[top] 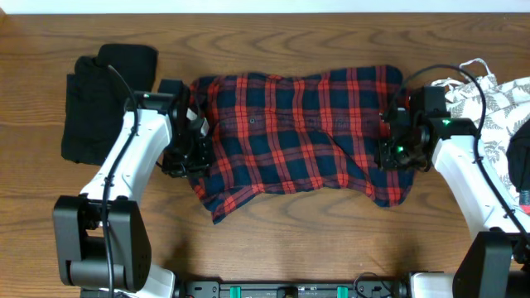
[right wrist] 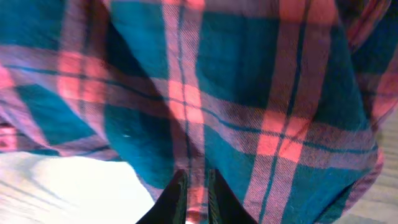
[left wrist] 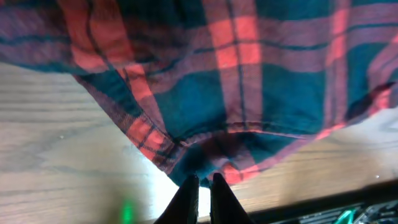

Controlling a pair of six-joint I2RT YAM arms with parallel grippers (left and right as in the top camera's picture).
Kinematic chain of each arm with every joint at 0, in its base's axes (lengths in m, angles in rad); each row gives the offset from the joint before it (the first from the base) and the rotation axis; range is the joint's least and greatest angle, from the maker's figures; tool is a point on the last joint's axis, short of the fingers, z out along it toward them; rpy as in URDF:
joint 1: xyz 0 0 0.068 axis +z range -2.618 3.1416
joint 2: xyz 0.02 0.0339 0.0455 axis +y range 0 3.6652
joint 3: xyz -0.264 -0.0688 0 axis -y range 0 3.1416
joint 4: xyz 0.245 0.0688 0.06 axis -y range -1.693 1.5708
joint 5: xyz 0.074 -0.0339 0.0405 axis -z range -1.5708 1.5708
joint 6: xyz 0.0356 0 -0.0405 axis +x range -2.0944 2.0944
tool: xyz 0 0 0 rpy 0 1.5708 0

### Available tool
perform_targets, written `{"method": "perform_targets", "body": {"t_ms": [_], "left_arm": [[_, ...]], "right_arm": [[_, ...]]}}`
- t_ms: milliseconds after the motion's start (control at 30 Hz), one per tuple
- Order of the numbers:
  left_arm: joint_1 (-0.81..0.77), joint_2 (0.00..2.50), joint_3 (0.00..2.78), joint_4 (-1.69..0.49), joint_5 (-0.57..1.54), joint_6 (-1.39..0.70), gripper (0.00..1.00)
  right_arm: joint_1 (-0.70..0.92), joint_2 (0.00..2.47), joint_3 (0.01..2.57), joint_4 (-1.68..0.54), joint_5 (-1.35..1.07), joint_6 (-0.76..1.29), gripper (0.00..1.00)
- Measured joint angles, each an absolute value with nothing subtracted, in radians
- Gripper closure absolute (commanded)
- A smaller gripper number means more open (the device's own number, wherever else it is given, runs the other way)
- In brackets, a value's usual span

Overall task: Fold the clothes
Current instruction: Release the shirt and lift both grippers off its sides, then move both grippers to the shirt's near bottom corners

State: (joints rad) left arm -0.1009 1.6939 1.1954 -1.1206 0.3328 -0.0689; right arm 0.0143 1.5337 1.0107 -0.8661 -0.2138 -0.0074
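Expect soft, light, limp cloth: take the plaid shirt (top: 290, 141), spread on mid table (top: 315, 240), by its side hems, not yet pinched by left gripper (left wrist: 202, 182) or right gripper (right wrist: 196, 177), fingers empty above fabric.

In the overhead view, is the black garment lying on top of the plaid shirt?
No, the black garment lies beside the plaid shirt, at its left.

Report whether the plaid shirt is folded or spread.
Mostly spread: the plaid shirt lies wide and rumpled, left end effector and right end effector hovering empty over its sides.
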Motion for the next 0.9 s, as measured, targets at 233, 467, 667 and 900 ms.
{"method": "perform_targets", "body": {"t_ms": [233, 467, 667, 900], "left_arm": [[-0.101, 1.694, 1.121, -1.087, 0.333, -0.082, 0.89], [-0.101, 1.694, 1.116, -1.046, 0.334, -0.082, 0.87], [-0.103, 1.694, 1.116, -1.025, 0.381, -0.082, 0.88], [-0.156, 1.694, 1.105, -0.961, 0.412, -0.082, 0.88]], "right_arm": [[0.014, 1.534, 0.984, -0.859, -0.200, 0.005, 0.87], [0.014, 1.534, 0.984, -0.860, -0.192, 0.015, 0.87], [0.014, 1.534, 0.963, -0.859, -0.190, 0.023, 0.89], [0.014, 1.534, 0.915, -0.813, -0.190, 0.042, 0.89]]}}
